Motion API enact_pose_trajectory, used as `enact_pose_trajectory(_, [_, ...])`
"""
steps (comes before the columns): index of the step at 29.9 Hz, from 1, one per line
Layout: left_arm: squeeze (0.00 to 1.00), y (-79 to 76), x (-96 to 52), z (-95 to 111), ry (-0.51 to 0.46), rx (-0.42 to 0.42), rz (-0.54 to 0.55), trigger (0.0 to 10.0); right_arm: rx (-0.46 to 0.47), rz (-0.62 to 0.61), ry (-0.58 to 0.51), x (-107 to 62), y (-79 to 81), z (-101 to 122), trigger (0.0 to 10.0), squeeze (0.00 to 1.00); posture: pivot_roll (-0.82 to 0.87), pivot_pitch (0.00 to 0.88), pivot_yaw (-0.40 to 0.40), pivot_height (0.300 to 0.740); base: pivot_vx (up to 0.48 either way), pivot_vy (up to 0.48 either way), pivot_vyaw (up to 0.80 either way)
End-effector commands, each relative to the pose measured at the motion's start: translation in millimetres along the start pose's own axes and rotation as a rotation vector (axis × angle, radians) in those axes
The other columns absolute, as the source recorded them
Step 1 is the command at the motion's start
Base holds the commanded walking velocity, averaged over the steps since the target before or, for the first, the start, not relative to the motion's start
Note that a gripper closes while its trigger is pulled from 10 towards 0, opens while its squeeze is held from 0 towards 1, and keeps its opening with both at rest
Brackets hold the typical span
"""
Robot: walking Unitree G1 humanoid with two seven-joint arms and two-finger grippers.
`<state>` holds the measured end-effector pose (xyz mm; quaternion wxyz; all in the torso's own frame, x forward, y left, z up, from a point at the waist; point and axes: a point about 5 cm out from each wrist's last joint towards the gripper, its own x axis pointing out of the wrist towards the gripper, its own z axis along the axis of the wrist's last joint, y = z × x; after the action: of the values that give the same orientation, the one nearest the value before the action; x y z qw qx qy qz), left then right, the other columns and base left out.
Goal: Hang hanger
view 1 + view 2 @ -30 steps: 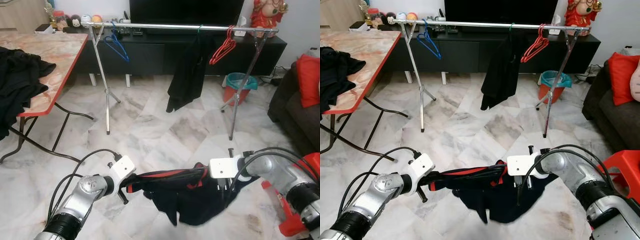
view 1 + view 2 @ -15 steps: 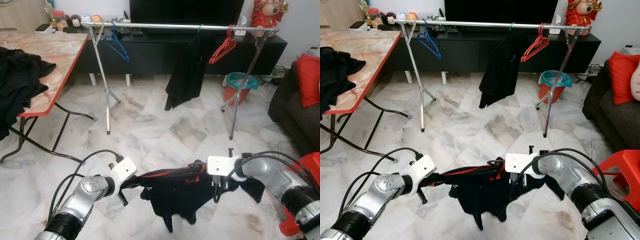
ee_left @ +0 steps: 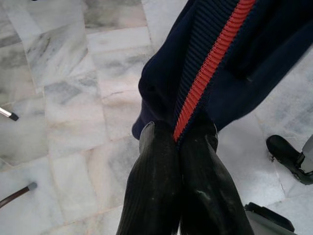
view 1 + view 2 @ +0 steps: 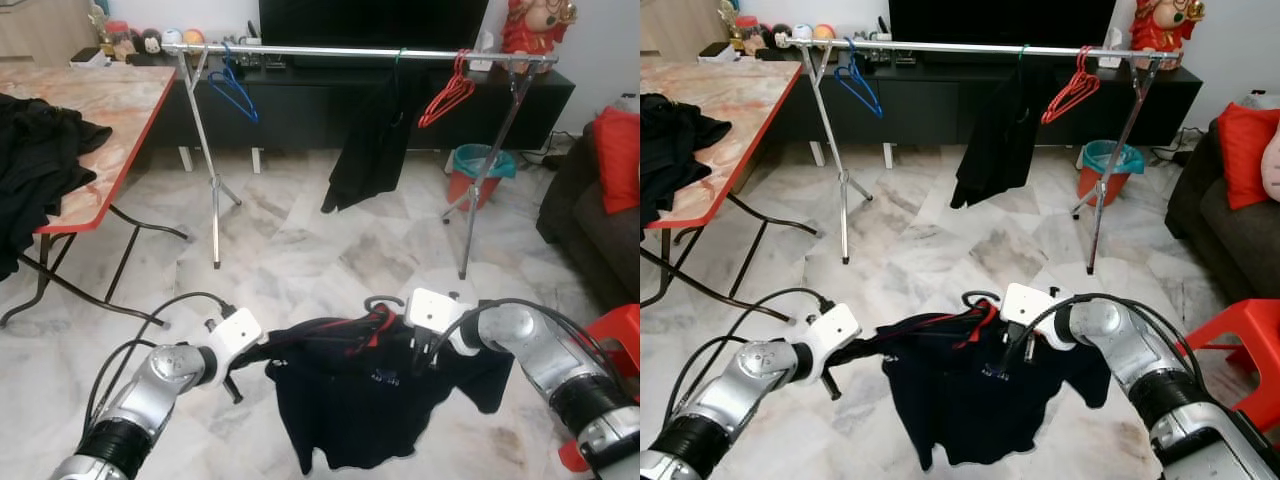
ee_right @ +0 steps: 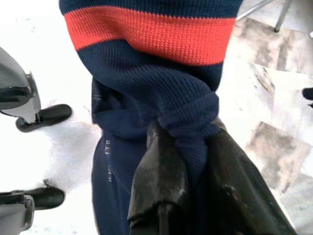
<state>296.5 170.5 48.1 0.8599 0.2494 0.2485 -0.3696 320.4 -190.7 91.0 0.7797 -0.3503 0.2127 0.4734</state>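
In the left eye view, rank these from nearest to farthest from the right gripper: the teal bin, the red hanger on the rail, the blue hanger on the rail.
From the right gripper, shut on the navy shirt:
1. Teal bin, on the floor by the rack's right leg.
2. Red hanger, on the rail's right end, above the bin.
3. Blue hanger, at the rail's far left end.

The dark navy shirt (image 4: 365,400) is a soft matt cloth, and its collar (image 3: 210,73) is a ribbed knit with a red stripe; in the right wrist view the knit looks coarse. The fingers (image 3: 156,191) of the left gripper (image 3: 178,134) look like black rubber, slightly shiny and scuffed. Both arms have smooth silver metal shells and white plastic wrist blocks. The floor (image 4: 300,250) is polished marble, grey and white, glossy. The clothes rail (image 4: 350,51) is shiny metal tube. The red hanger (image 4: 447,95) and blue hanger (image 4: 236,92) seem smooth plastic. The table (image 4: 110,100) has a glossy marble-pattern top.
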Motion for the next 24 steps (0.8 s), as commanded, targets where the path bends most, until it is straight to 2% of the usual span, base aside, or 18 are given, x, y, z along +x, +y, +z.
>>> enact_pose_trajectory(1, [0.00, 7.2, -12.0, -33, 0.162, -0.032, 0.050, 2.2, 0.020, -0.151, 0.039, -27.1, -26.8, -8, 10.0, 0.00, 0.08, 0.000, -0.010, 0.740, 0.000, 0.000, 0.00])
enact_pose_trajectory(2, [0.00, 7.9, -12.1, -33, 0.163, -0.032, 0.055, 10.0, 0.003, -0.150, 0.062, -27.4, -26.7, -10, 10.0, 0.00, 0.08, 0.000, -0.010, 0.740, 0.000, 0.000, 0.00])
enact_pose_trajectory(6, [0.00, 11.6, -13.6, -32, 0.165, -0.034, 0.070, 10.0, -0.063, -0.163, 0.171, -29.4, -26.2, -19, 10.0, 0.00, 0.08, 0.000, -0.011, 0.740, 0.000, 0.000, 0.00])
enact_pose_trajectory(8, [0.00, 12.3, -13.9, -32, 0.165, -0.036, 0.072, 10.0, -0.068, -0.168, 0.184, -29.4, -26.3, -20, 10.0, 0.00, 0.08, 0.000, -0.011, 0.740, 0.000, 0.000, 0.00])
enact_pose_trajectory(11, [0.00, 13.2, -13.8, -15, 0.075, -0.104, 0.048, 10.0, -0.086, -0.205, 0.239, -23.9, -24.2, -25, 10.0, 0.00, 0.08, 0.000, -0.012, 0.740, 0.000, 0.000, 0.00])
enact_pose_trajectory(12, [0.00, 13.2, -13.8, -15, 0.075, -0.104, 0.048, 10.0, -0.086, -0.205, 0.239, -23.9, -24.2, -25, 10.0, 0.00, 0.08, 0.000, -0.012, 0.740, 0.000, 0.000, 0.00])
enact_pose_trajectory(13, [0.00, 11.8, -12.7, -4, 0.016, -0.133, 0.021, 10.0, -0.073, -0.211, 0.244, -17.3, -19.6, -27, 10.0, 0.00, 0.09, 0.000, -0.014, 0.740, 0.000, 0.000, 0.00])
enact_pose_trajectory(17, [0.00, 8.1, -9.8, 20, -0.097, -0.162, -0.024, 10.0, -0.037, -0.181, 0.216, 0.6, -2.8, -25, 10.0, 0.00, 0.09, 0.000, -0.012, 0.740, 0.000, 0.000, 0.00])
enact_pose_trajectory(21, [0.00, 6.0, -8.7, 29, -0.132, -0.171, -0.039, 10.0, -0.026, -0.171, 0.206, 7.5, 3.9, -24, 10.0, 0.00, 0.09, 0.000, -0.011, 0.740, 0.000, 0.000, 0.00])
enact_pose_trajectory(22, [0.00, 2.9, -9.0, 38, -0.167, -0.181, -0.065, 10.0, -0.006, -0.193, 0.199, 11.6, 6.1, -24, 10.0, 0.00, 0.08, 0.000, -0.009, 0.740, 0.000, 0.000, 0.00])
enact_pose_trajectory(24, [0.00, 0.7, -9.2, 44, -0.184, -0.185, -0.080, 10.0, 0.009, -0.235, 0.193, 14.0, 4.7, -22, 10.0, 0.00, 0.08, 0.000, -0.007, 0.740, 0.000, 0.000, 0.00])
